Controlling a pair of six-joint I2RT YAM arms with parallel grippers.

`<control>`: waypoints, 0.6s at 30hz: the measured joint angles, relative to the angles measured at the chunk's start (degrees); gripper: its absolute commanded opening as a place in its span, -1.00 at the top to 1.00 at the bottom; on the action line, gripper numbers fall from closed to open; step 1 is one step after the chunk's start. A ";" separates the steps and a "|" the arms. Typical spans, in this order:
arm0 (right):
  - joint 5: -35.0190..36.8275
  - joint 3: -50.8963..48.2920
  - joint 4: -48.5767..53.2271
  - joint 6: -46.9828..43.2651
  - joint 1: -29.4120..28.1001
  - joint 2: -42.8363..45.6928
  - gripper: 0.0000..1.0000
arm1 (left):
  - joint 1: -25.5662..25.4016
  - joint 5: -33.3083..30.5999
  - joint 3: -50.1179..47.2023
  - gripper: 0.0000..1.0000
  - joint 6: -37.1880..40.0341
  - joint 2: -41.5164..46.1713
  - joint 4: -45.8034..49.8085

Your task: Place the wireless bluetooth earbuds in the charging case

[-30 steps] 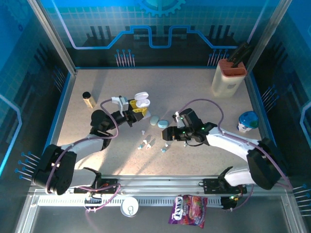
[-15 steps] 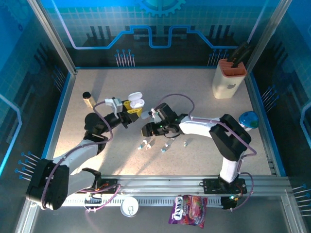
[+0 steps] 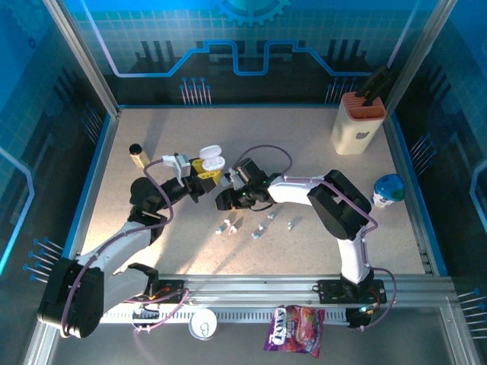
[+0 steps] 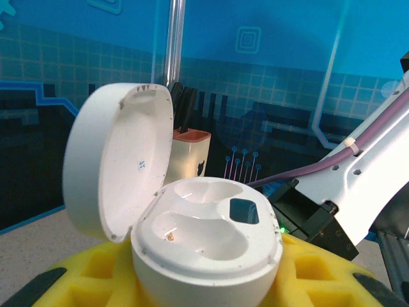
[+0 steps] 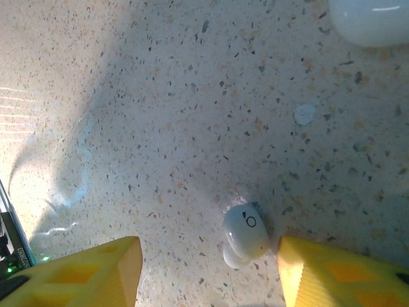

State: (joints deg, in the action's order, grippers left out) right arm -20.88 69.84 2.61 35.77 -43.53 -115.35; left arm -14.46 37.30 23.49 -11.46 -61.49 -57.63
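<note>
Left side: my left gripper (image 3: 204,172) is clamped on the charging case (image 3: 211,159), left of centre in the overhead view.
Case: in the left wrist view it sits upright between the yellow pads (image 4: 105,268), lid swung open to the left of the frame. Both wells look empty to me.
Right side: my right gripper (image 5: 204,272) hangs low over the speckled table (image 3: 319,163) with its fingers apart, just below and right of the case in the overhead view.
Nearest earbud: one white earbud (image 5: 245,234) lies on the table between the yellow fingertips (image 5: 339,272), just beside the one at lower right of the right wrist frame. I cannot tell whether they touch.
Loose earbuds: the other earbuds (image 3: 259,230) lie scattered below the right arm, lower centre of the overhead view.
Upper right of the wrist frame: a pale rounded object (image 5: 367,19), cut off by the edge.
Surroundings: a knife block (image 3: 356,122) at upper right, a small bottle (image 3: 137,154) at upper left, a blue-lidded cup (image 3: 388,190) at the right edge.
</note>
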 measured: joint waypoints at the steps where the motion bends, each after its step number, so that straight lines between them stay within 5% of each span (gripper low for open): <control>1: -0.20 0.28 0.11 -0.20 0.02 -0.24 -0.16 | 0.00 0.00 0.00 0.36 0.00 0.00 0.26; 13: -1.38 2.29 1.81 -0.90 0.15 -1.90 -0.14 | 0.00 0.02 0.00 0.36 0.02 -0.02 0.63; 18: -1.95 2.99 2.62 -0.85 0.52 -2.49 0.01 | 0.00 0.04 0.00 0.36 0.00 -0.02 0.83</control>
State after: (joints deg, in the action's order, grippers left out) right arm -22.83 72.84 5.23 34.92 -43.00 -117.84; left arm -14.46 37.34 23.49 -11.46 -61.52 -56.80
